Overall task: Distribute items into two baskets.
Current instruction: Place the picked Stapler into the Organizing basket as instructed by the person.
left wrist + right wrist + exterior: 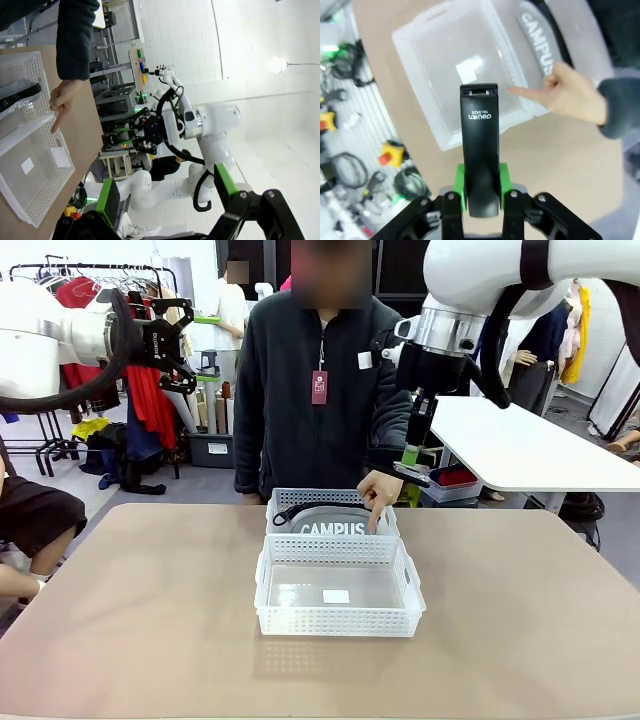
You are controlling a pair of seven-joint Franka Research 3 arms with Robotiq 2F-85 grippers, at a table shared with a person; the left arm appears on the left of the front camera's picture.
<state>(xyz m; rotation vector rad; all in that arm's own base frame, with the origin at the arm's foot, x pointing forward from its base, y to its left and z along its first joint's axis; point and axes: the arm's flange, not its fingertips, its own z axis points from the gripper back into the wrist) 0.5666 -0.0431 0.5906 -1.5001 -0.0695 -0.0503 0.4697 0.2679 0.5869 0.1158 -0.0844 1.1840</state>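
Two white lattice baskets stand end to end at the table's middle. The far basket (320,496) holds the grey pouch (335,527) with "CAMPUS" lettering and a black strap. The near basket (335,621) has a white sticker (336,596) on its bare floor. A person's hand (378,498) points a finger down at the rim between them. My right gripper (414,455) hangs high beside that hand, shut on the black stapler (479,145), which juts out over the near basket (422,92). My left gripper (165,340) is raised at the far left, open with nothing in it.
The person stands at the far edge of the brown table (130,620), close behind the baskets. A white side table (520,445) stands behind at the right. The left wrist view shows both baskets (45,190) and the pointing hand (62,100) at its left side.
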